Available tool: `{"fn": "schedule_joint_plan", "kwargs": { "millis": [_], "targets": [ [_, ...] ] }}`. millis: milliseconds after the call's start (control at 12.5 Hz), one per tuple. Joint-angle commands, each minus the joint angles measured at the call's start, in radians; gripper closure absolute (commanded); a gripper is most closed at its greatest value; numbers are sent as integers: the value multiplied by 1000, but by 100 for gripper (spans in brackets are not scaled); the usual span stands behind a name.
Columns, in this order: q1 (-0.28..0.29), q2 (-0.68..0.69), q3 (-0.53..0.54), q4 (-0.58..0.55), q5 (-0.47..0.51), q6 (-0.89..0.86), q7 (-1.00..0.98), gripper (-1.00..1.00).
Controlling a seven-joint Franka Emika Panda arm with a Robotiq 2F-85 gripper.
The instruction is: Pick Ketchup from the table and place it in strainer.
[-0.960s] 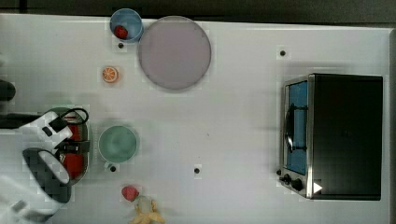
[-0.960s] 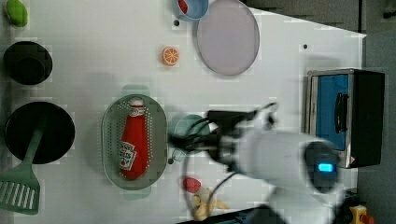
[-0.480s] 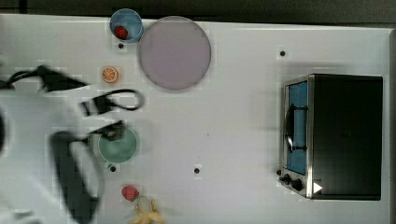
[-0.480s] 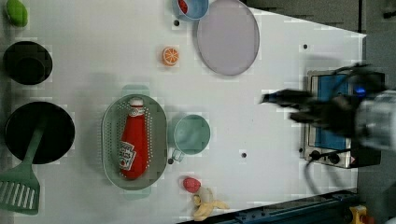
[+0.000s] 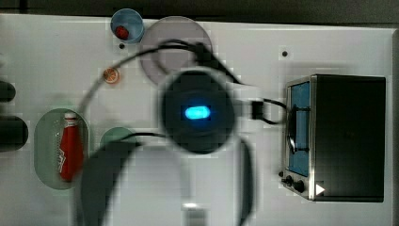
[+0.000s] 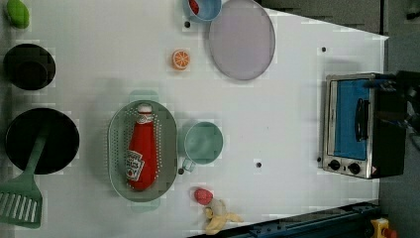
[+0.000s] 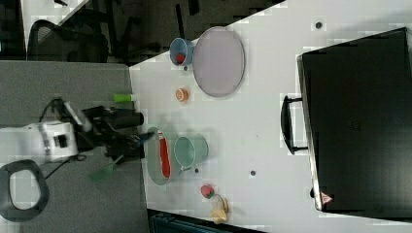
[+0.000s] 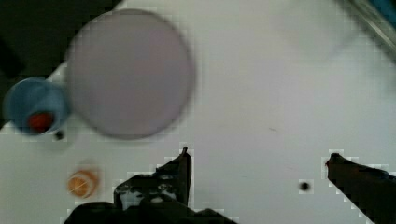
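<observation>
The Ketchup [image 6: 141, 152], a slim red bottle with a white cap, lies lengthwise in the mint-green oval strainer [image 6: 117, 148]. It is also in the top view, Ketchup [image 5: 70, 149] inside the strainer [image 5: 46, 146], and in the right view, Ketchup [image 7: 165, 158] in the strainer [image 7: 153, 167]. Nothing touches the bottle. In the wrist view my gripper [image 8: 259, 159] is open over bare white table beside the lilac plate [image 8: 128, 72], with nothing between its fingers. My arm's blurred dark body with a blue light [image 5: 197, 113] covers the middle of the top view.
A toaster oven [image 6: 359, 124] stands at the left view's right. A lilac plate [image 6: 241, 38], a blue cup [image 6: 203, 7] with a red fruit and an orange slice [image 6: 181, 59] lie at the back. Next to the strainer are a round green mug [image 6: 203, 143], a strawberry [image 6: 202, 196] and a banana [image 6: 220, 222]. Black pans [image 6: 42, 141] and a spatula [image 6: 20, 201] sit on the left view's left.
My arm has swung away from the strainer toward the table's middle and the oven side. The Ketchup stays lying in the strainer. The fingers remain open.
</observation>
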Motion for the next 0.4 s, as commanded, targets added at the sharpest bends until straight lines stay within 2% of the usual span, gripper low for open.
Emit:
{"fn": "schedule_joint_plan", "kwargs": {
  "millis": [80, 400],
  "targets": [
    [-17, -19, -50, 11, 15, -70, 35, -100],
    [-15, -4, -48, 70, 14, -109, 35, -100]
  ]
}}
